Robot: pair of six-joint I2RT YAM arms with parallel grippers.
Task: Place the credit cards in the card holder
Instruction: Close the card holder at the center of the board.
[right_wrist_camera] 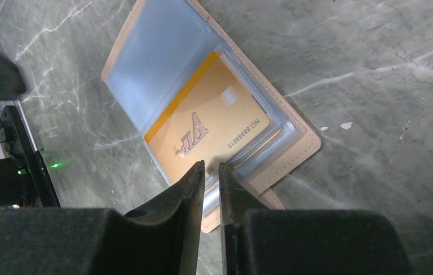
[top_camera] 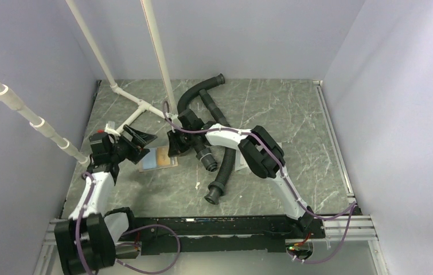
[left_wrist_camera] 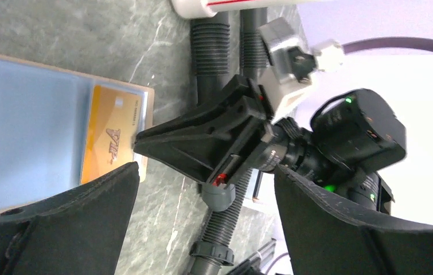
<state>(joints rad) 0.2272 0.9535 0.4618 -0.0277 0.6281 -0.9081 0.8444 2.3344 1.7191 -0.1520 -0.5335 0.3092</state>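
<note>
The card holder lies open and flat on the worktop, left of centre, with its long side running left to right. A yellow card sits in the clear sleeve on its right half, the card's long axis running across the holder's.

The right pincer has its tips at the card's right-hand long edge, close to a corner, so the card lies directly left of it and any push would go leftward, deeper into the sleeve. Its fingers stand almost together with a thin slit between them. I cannot tell whether that slit nips the card's edge or only the plastic leaves under it.

The left pincer hangs at the holder's far-left corner, spread wide and apart from it. Of the two, the right pincer is the nearer.

How far the card has gone into the sleeve is hard to judge, since the sleeve's mouth blends with the leaves below. The remaining credit cards are nowhere in view. The right arm and black hoses cover most of a white tray, so its contents are hidden.
</note>
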